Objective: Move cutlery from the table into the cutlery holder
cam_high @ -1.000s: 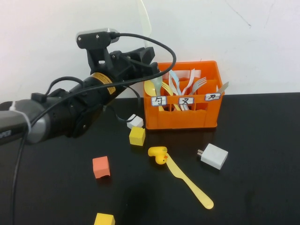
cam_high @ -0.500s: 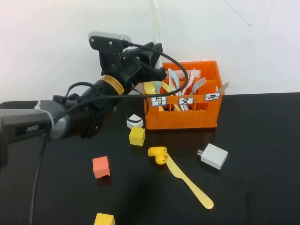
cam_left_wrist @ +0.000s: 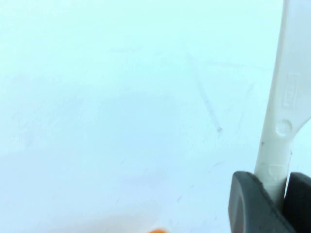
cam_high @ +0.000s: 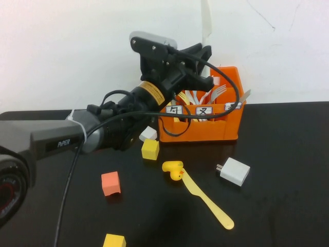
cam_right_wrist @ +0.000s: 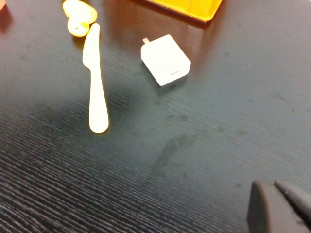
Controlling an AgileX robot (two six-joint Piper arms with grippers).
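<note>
White knife (cam_left_wrist: 287, 97) upright btwn left gripper (cam_left_wrist: 284, 194) fingers (cam_left_wrist: 250, 204)

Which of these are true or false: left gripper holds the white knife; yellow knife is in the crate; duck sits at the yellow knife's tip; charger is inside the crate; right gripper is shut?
1. The left gripper holds the white knife upright above the orange crate. True.
2. The yellow knife is in the crate. False: it lies on the table.
3. The rubber duck sits at the yellow knife's tip. True.
4. The white charger is inside the crate. False: it lies on the table in front of it.
5. The right gripper is shut. True, high over the table.
</note>
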